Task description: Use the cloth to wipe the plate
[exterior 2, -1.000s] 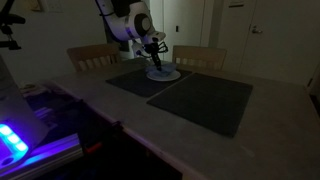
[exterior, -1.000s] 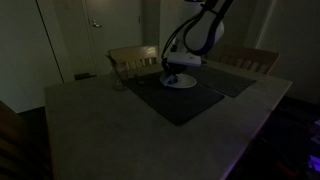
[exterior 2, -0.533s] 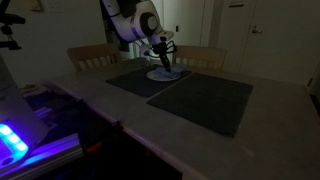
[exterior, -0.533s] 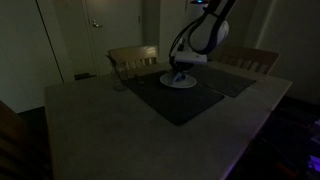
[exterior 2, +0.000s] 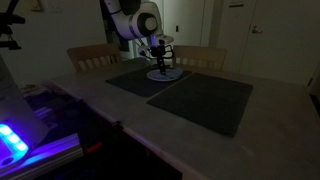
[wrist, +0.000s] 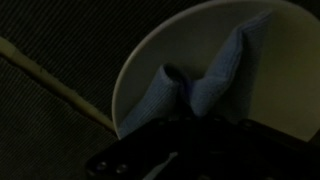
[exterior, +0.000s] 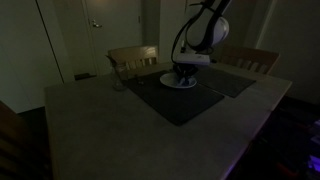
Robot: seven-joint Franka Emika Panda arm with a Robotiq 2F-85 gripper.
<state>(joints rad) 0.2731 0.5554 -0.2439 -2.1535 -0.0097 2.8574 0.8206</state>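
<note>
A white plate point(exterior: 180, 81) point(exterior 2: 164, 74) sits on a dark placemat at the far side of the table in both exterior views. In the wrist view the plate point(wrist: 290, 60) fills the upper right, with a blue cloth point(wrist: 200, 85) bunched on it. My gripper point(exterior: 183, 72) point(exterior 2: 163, 66) stands straight down over the plate. The cloth rises into the dark jaws point(wrist: 185, 120), which look shut on it. The fingertips are hidden in shadow.
Two dark placemats point(exterior: 180, 100) point(exterior 2: 205, 100) lie on the grey table point(exterior: 100, 125). Wooden chairs point(exterior: 135, 58) point(exterior 2: 95, 55) stand behind the far edge. The room is very dark. A blue light point(exterior 2: 12, 140) glows at the near corner.
My gripper has shifted slightly sideways over the plate, dragging the cloth with it. The plate has stayed in place.
</note>
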